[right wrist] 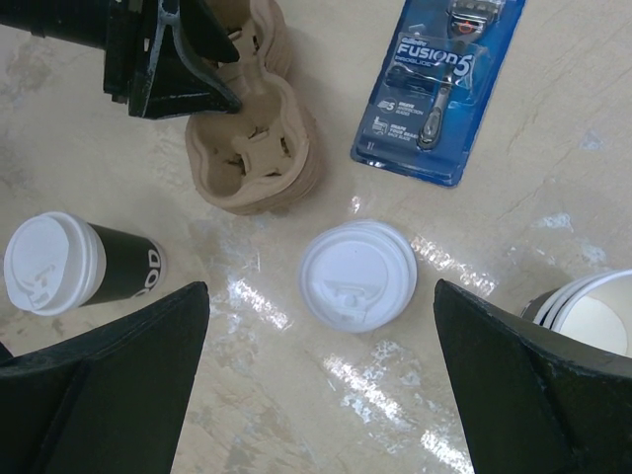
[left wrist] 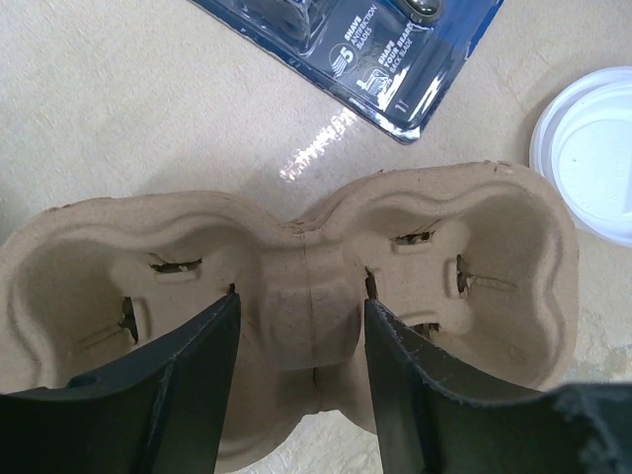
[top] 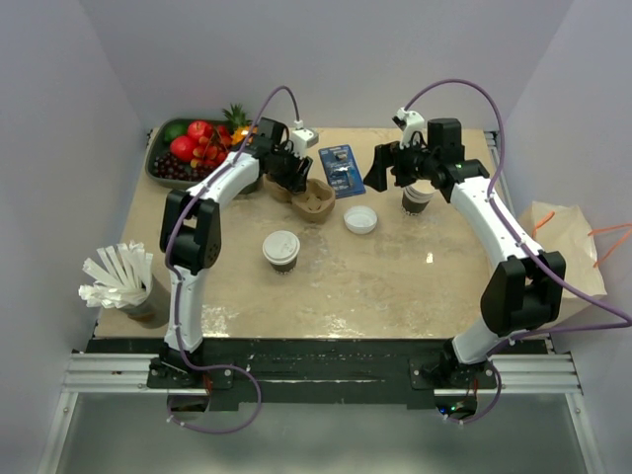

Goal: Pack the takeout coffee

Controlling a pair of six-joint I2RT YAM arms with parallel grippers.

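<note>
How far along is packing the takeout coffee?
Done: the takeout coffee already wears its lid. In hand: the left gripper straddles the centre ridge of the carrier, jaws apart; the right gripper hangs open. Left: it stands on the table, outside the carrier, both pockets empty.

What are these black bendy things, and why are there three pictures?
They are two robot arms, each ending in a two-finger gripper. One picture looks down from above. The other two come from small cameras on the wrists, so you see each arm's own fingers. On the table are a lidded cup, a loose lid, a cup stack, a cardboard carrier, a razor pack and fruit. The left gripper has a finger on each side of the carrier's middle; I can't tell whether it pinches it. The right gripper is wide open and holds nothing.
</note>
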